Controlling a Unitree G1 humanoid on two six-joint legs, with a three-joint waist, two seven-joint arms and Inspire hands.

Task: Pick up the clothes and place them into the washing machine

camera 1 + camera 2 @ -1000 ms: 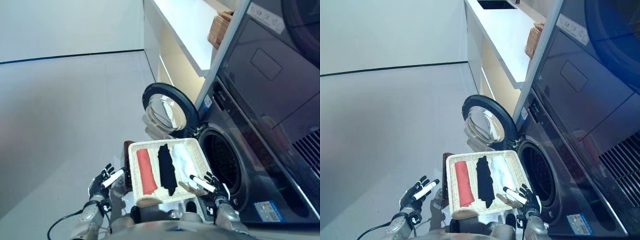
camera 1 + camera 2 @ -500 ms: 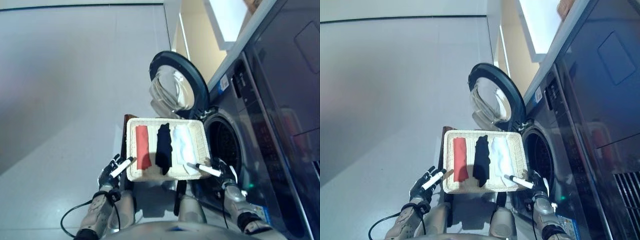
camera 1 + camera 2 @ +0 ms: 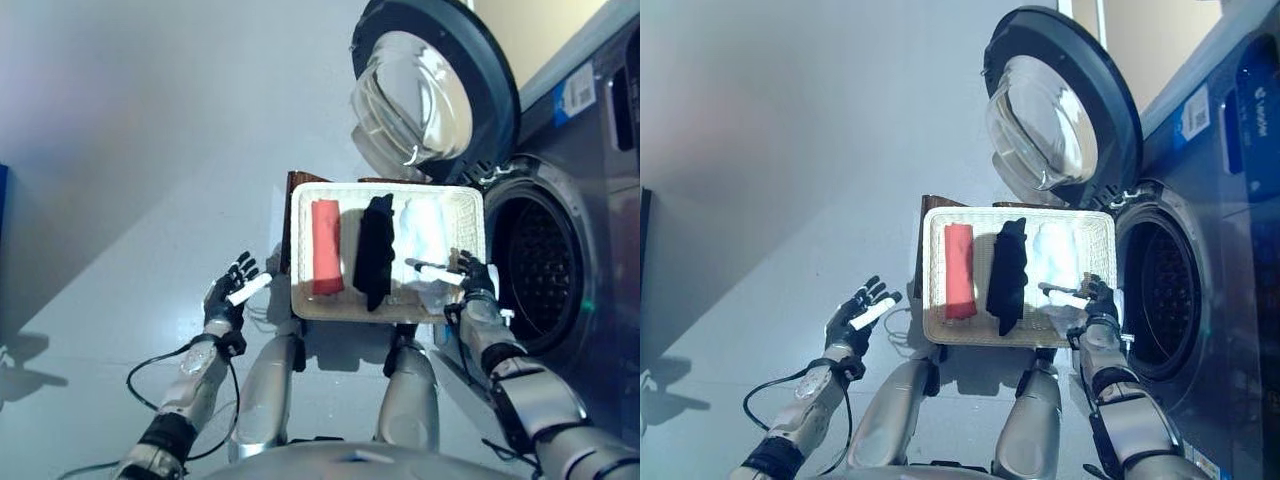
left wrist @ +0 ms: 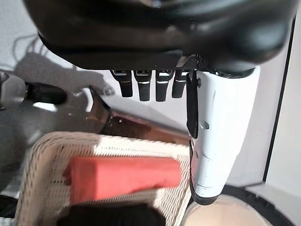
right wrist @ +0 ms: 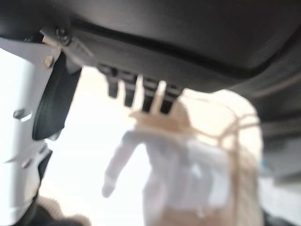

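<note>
A white wicker basket (image 3: 390, 188) stands in front of the washing machine's open drum (image 3: 535, 262). In it lie three pieces side by side: a red rolled cloth (image 3: 327, 247), a black cloth (image 3: 376, 250) and a white cloth (image 3: 425, 232). My right hand (image 3: 470, 281) is open at the basket's near right corner, its thumb stretched over the white cloth (image 5: 188, 174), which lies past the fingers and is not held. My left hand (image 3: 232, 295) hangs open to the left of the basket, apart from it; its wrist view shows the red cloth (image 4: 124, 176) beyond straight fingers.
The round washer door (image 3: 430, 85) stands swung open beyond the basket. A dark brown stand (image 3: 296, 186) shows under the basket's far left corner. Grey floor stretches away on the left, with a blue edge (image 3: 2, 200) at the far left.
The camera has tilted down and the whole picture has shifted. My left hand keeps about the same place, but my right hand has come down toward the white cloth; nothing has been taken hold of.
</note>
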